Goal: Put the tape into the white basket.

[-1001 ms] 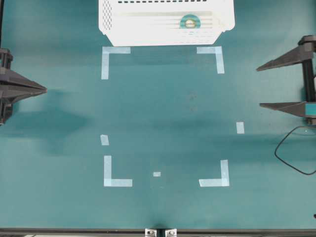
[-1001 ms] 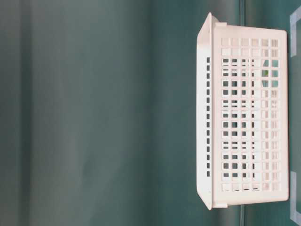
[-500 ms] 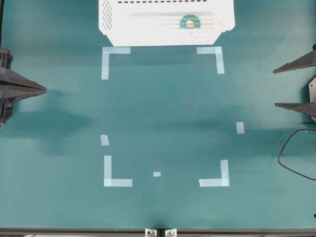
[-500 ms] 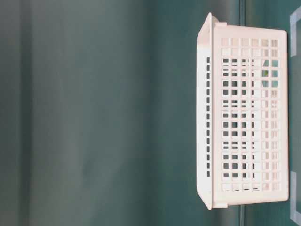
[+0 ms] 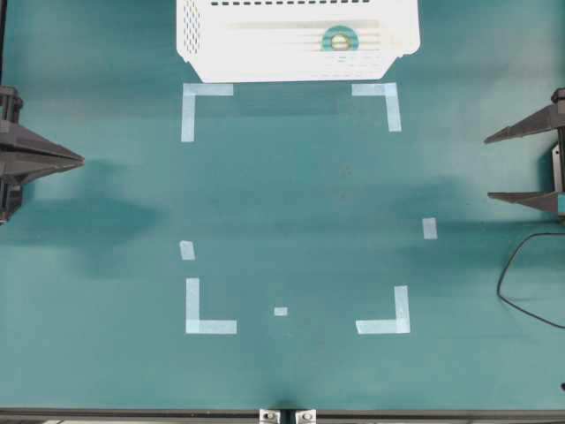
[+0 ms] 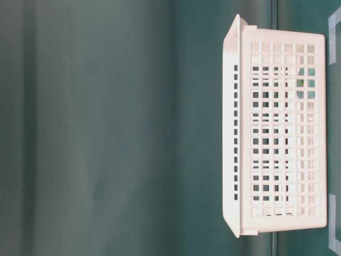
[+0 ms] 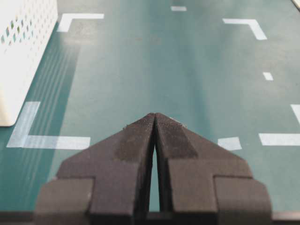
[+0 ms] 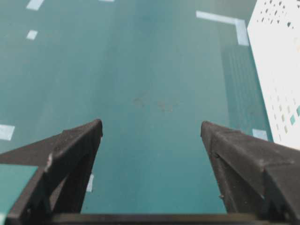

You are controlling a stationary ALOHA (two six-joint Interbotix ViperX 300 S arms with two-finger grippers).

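Where the teal counter meets the far edge of the overhead view, we find the white basket, and the tape lies inside it on the ribbed bottom, toward its right end. The mint-green ring lies flat with its round hole facing up. In the table-level view we see the basket from the side through its perforated wall, and only a small green fleck behind the holes hints at the roll.

We see the left gripper at the left edge of the overhead view, its jaws pressed together to a single point with nothing between them; the left wrist view shows the same closed pair above bare counter. The right gripper sits at the right edge, jaws spread wide and empty, well apart from the basket. A black cable loops on the counter below it.

Pale blue corner marks and short strips lie flat on the counter, outlining a rectangle in front of the basket.
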